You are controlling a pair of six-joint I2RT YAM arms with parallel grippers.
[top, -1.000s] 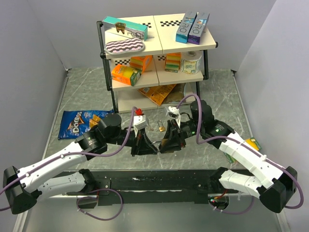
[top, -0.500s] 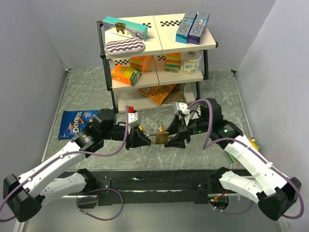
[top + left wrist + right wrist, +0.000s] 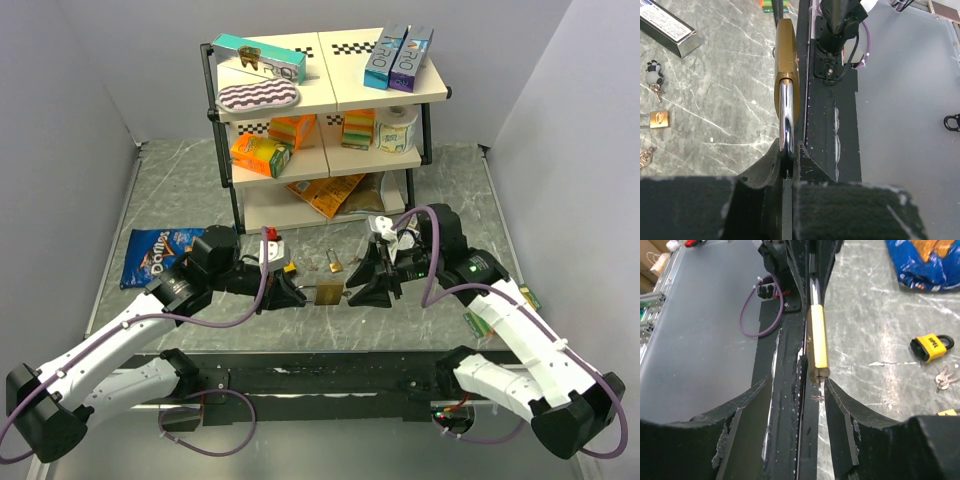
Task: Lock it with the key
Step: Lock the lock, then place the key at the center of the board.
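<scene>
The padlock (image 3: 328, 293) is held up off the surface (image 3: 180, 190), between the two arms, with its brass body edge-on. The left claw (image 3: 788, 150) is clamped tight on the chrome shackle (image 3: 785, 117), as the left wrist view plainly shows. A change is noted: a second ago both claws were bunched close together, and now the arms have been drawn apart with the lock stretched out between them. The right claw (image 3: 800, 383) is spread wide with nothing gripped, its jaws standing either side of the keyhole end. A thin metal sliver is seen there; whether it is the key cannot be told. If it is, a fresh grip and a turn would be called for next.
</scene>
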